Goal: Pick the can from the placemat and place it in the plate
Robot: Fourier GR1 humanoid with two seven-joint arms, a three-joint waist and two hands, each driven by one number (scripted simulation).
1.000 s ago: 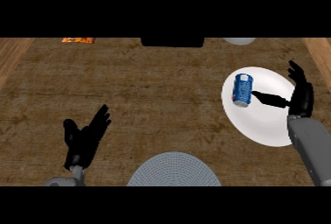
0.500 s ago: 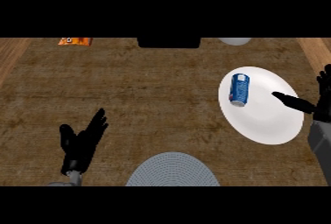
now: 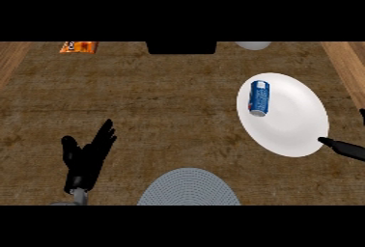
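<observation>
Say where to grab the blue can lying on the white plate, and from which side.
Grip the blue can across its round middle, coming from above. It lies on its side on the white plate, long axis running up-down in view, so fingers should close from left and right.

The left robot hand (image 3: 87, 159) shows at the lower left, open, fingers straight and pointing up, thumb spread. Of the right robot hand (image 3: 345, 147) only one straight finger shows at the right edge.
</observation>
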